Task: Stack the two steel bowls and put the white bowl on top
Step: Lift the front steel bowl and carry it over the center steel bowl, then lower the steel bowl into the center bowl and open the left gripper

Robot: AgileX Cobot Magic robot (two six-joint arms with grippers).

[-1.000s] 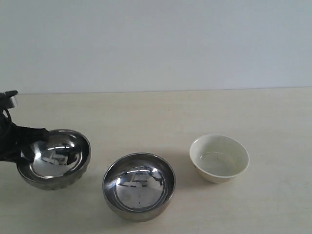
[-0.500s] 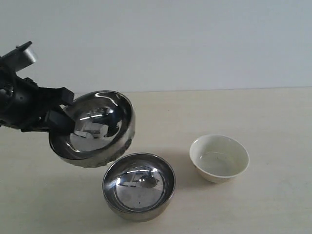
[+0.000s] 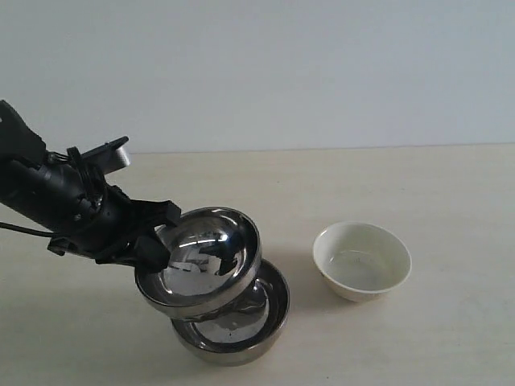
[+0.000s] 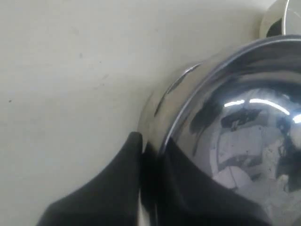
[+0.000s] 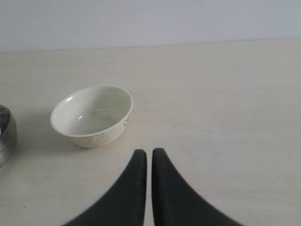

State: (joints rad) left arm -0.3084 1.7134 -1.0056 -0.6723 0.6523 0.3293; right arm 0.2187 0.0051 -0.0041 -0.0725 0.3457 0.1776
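My left gripper (image 3: 154, 241) is shut on the rim of one steel bowl (image 3: 201, 261), which hangs tilted just above the second steel bowl (image 3: 257, 322) on the table. In the left wrist view the held steel bowl (image 4: 235, 132) fills the right of the frame, its rim pinched between my black fingers (image 4: 127, 165); the left gripper (image 4: 153, 148) grips its edge. The white bowl (image 3: 361, 260) stands upright to the right, apart from both. In the right wrist view the white bowl (image 5: 92, 115) lies ahead of my right gripper (image 5: 148, 153), which is shut on nothing above the table.
The pale wooden table (image 3: 451, 346) runs back to a plain white wall (image 3: 322, 72). A sliver of a steel bowl (image 5: 5, 136) shows at the edge of the right wrist view. The right arm is out of the exterior view.
My left gripper has lifted the steel bowl from the left of the table and carried it right and down, over the middle steel bowl. The white bowl has not moved.
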